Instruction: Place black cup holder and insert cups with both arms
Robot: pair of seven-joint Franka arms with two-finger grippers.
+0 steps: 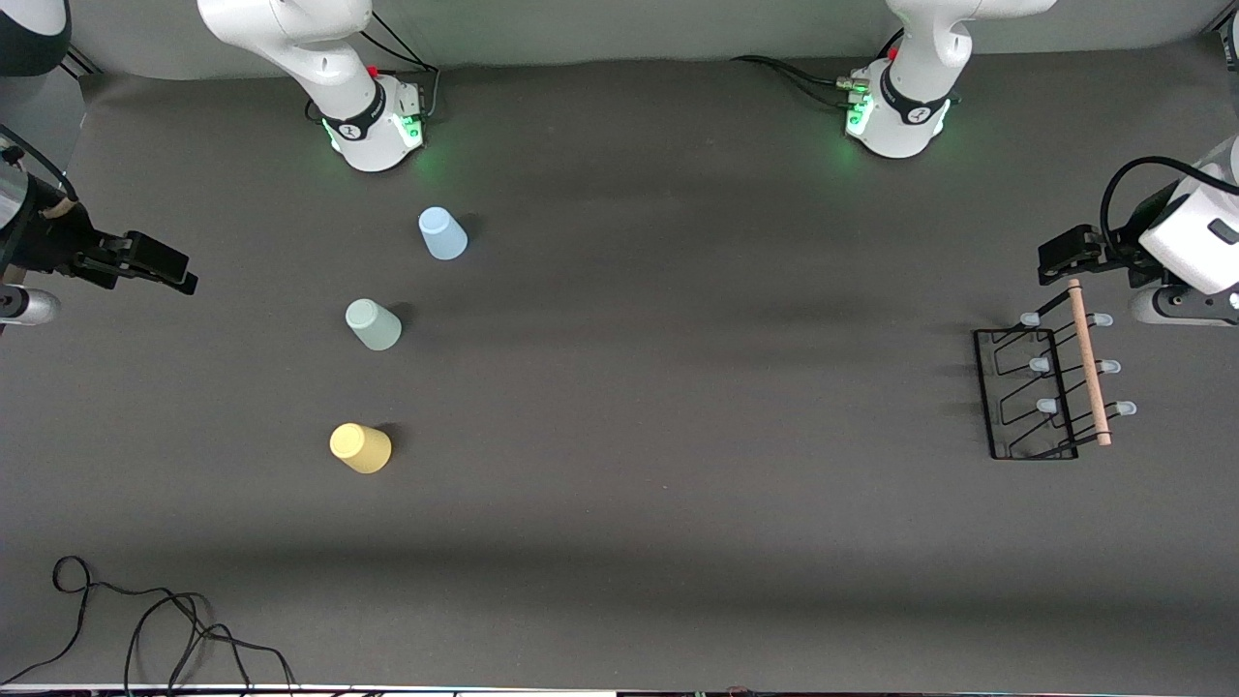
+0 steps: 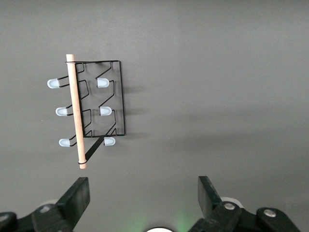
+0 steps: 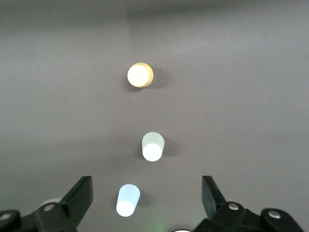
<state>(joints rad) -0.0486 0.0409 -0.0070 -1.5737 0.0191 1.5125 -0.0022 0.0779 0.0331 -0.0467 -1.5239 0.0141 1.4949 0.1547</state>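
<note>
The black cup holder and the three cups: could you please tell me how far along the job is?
Nothing looks done yet. The black cup holder stands at the left arm's end of the table with all pegs bare. The blue cup, green cup and yellow cup sit upside down toward the right arm's end. The left gripper hangs open by the holder; the right gripper is open and empty. Placing the holder and inserting every cup remain.

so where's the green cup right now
The green cup stands on the table toward the right arm's end, between the blue cup and the yellow cup, which is nearest the front camera.
</note>
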